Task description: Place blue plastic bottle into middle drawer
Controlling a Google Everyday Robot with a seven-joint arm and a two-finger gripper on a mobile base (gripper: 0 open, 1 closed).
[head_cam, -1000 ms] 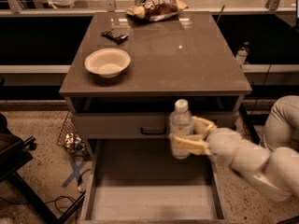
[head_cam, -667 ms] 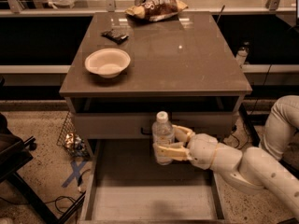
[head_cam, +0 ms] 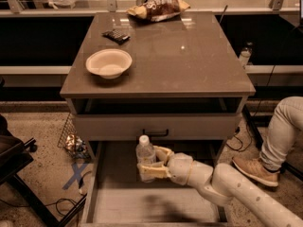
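The blue plastic bottle [head_cam: 145, 153], clear with a white cap, stands upright in my gripper [head_cam: 152, 162], which is shut on its lower half. My pale arm [head_cam: 227, 183] reaches in from the lower right. The bottle hangs over the rear left part of the open middle drawer [head_cam: 113, 202], a wide grey box with a pale floor pulled out at the bottom of the view. I cannot tell whether the bottle's base touches the floor. The flat drawer front with the black handle [head_cam: 155, 133] is just behind the bottle.
On the cabinet top [head_cam: 189, 60] are a white bowl [head_cam: 109, 63], a small dark packet [head_cam: 116, 35] and a brown-and-white snack bag [head_cam: 158, 7]. A person's leg and shoe [head_cam: 272, 145] stand at the right. Another bottle [head_cam: 245, 55] stands behind the cabinet at the right.
My gripper has carried the bottle leftward and down, from in front of the upper drawer front's right half into the open middle drawer.
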